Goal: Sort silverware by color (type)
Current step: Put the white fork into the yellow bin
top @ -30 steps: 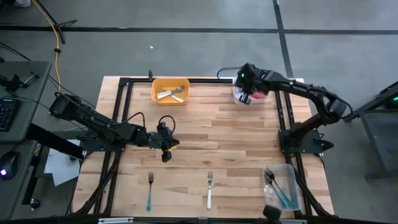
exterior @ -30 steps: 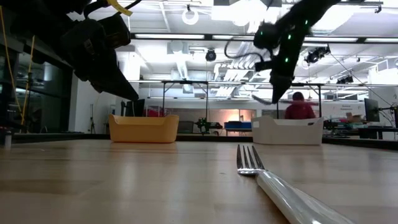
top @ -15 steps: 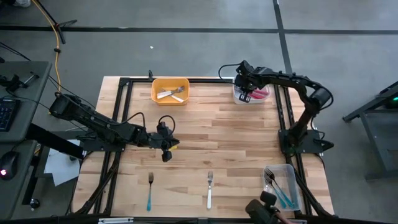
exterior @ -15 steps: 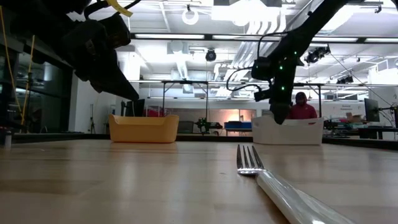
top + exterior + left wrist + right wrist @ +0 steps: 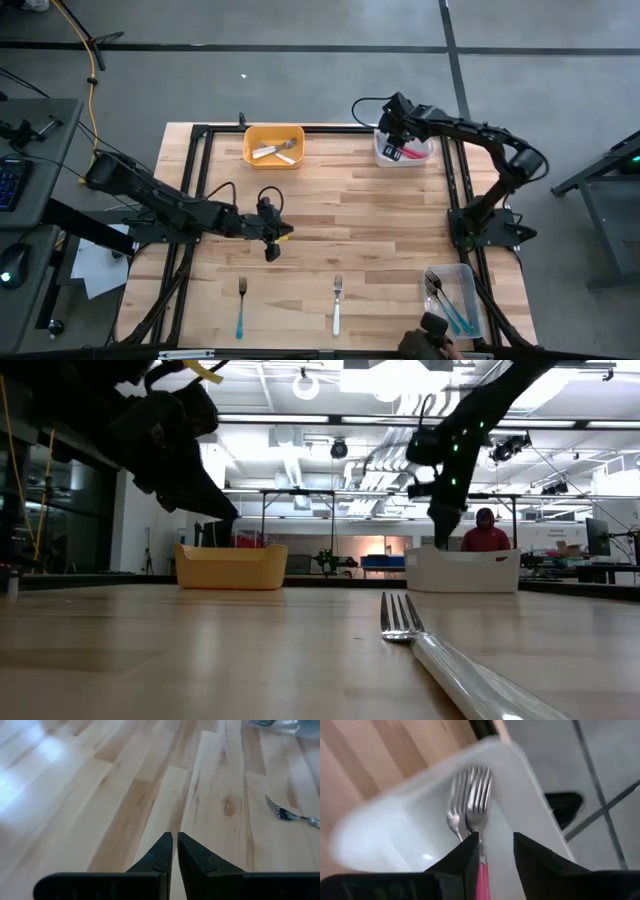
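Wooden table (image 5: pixel 340 210) carries three bins (image 5: pixel 273 146) and two forks (image 5: pixel 241 305).

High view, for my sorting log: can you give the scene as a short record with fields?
Yellow bin: white-handled forks
White bin: pink-handled forks
Clear bin: teal-handled forks
Loose on table: teal fork, white fork
Right claw: open above white bin
Left claw: shut, empty, mid-table

Wooden table (image 5: pixel 360 230) framed by black rails. Three bins seen on it: yellow bin (image 5: pixel 273 146) at far edge, white bin (image 5: pixel 403 152) at far right corner, clear bin (image 5: pixel 455 300) at near right corner. Person in red top (image 5: pixel 485 532) seen in the room behind the white bin.
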Robot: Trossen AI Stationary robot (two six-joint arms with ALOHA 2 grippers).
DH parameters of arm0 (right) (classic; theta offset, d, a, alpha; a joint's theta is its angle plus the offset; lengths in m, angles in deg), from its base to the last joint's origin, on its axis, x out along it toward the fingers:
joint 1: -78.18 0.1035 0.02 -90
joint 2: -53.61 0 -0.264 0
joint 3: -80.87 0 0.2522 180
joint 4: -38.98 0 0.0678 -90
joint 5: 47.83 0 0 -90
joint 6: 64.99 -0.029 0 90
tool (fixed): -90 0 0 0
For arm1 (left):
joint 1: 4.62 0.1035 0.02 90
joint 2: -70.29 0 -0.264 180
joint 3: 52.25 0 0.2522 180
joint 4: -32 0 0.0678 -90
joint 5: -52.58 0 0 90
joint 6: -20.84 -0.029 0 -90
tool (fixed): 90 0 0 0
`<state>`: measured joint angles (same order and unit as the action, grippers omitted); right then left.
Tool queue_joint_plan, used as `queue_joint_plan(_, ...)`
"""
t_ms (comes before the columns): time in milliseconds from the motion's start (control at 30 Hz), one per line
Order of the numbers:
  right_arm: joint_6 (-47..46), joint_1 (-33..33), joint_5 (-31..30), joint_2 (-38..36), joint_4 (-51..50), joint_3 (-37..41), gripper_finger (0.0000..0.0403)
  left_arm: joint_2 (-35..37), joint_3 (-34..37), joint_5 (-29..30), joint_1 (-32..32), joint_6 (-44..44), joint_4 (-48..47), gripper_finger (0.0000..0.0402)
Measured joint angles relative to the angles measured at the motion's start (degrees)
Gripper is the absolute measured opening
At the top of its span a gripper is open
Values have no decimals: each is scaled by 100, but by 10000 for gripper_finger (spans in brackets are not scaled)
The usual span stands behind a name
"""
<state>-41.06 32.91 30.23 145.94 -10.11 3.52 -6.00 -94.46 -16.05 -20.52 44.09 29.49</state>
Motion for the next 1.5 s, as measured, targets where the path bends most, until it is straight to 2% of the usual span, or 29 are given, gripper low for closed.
queue_joint_plan(133,-333,242,612,-504,124,80,78,-558,4,-374,48,-131,886,19)
queue_joint_plan(267,-585,684,1170,-1102,977,680,13,-1199,4,-963,168,-80,2052,19)
queue_joint_plan(400,-1056,1312,1248,-1677,2077,1469,15,-1782,-29,-1538,341,206,2963,19)
queue_joint_plan(567,-1514,2199,1088,-2184,3693,2342,7,-2437,-435,-2147,474,439,2957,19)
queue_joint_plan(700,-1555,2749,837,-2274,4621,2614,3,-2986,-980,-2664,461,475,2937,29)
queue_joint_plan(900,-1552,3163,411,-2264,4913,2608,1,-3530,-1604,-3382,423,758,2655,73)
queue_joint_plan(1233,-1517,3358,331,-2262,4990,2608,1,-3967,-2007,-3404,378,942,2653,168)
queue_joint_plan(1500,-1625,3369,323,-2260,5027,2605,1,-3997,-2345,-3437,283,1114,2142,182)
